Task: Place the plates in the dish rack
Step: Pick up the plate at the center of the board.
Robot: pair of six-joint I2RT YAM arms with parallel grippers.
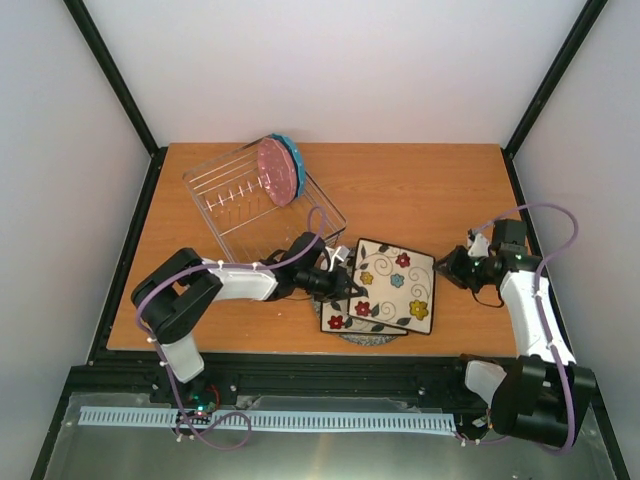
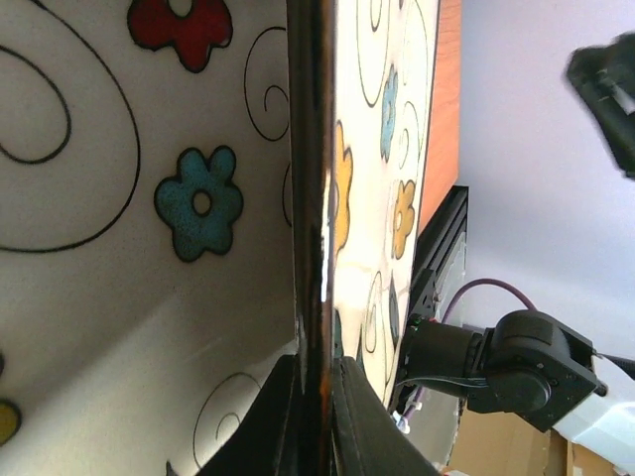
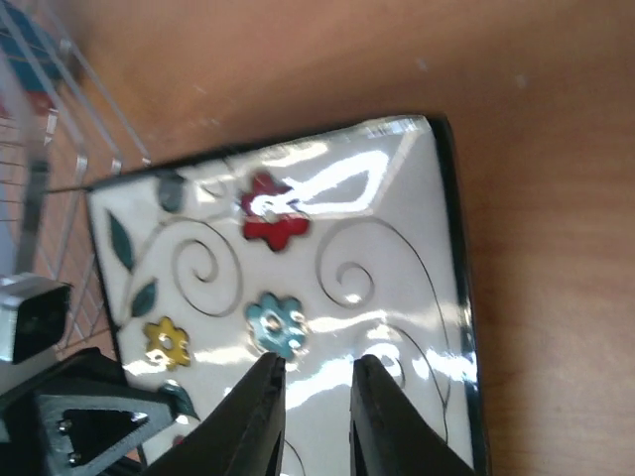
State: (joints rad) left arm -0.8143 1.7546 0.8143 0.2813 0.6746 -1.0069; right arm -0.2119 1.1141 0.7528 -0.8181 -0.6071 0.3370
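Note:
The silver wire dish rack [image 1: 240, 205] stands at the back left. A pink plate [image 1: 280, 168] and a blue plate behind it stand on edge in its far end. A square cream flowered plate [image 1: 395, 285] lies on top of a second square one [image 1: 338, 320] and a round grey plate [image 1: 372, 340] at the table's front middle. My left gripper [image 1: 338, 283] is shut on the top plate's dark left rim [image 2: 313, 198], one finger [image 2: 273, 421] on each side. My right gripper [image 1: 452, 268] is open and empty, just off that plate's right edge, pointing over its face [image 3: 298, 248].
The stack lies close to the table's front edge [image 1: 300, 350]. The rack's near corner [image 1: 330, 225] is just behind my left wrist, and its wires show at the left of the right wrist view [image 3: 50, 149]. Bare wood [image 1: 430, 190] lies behind the plates.

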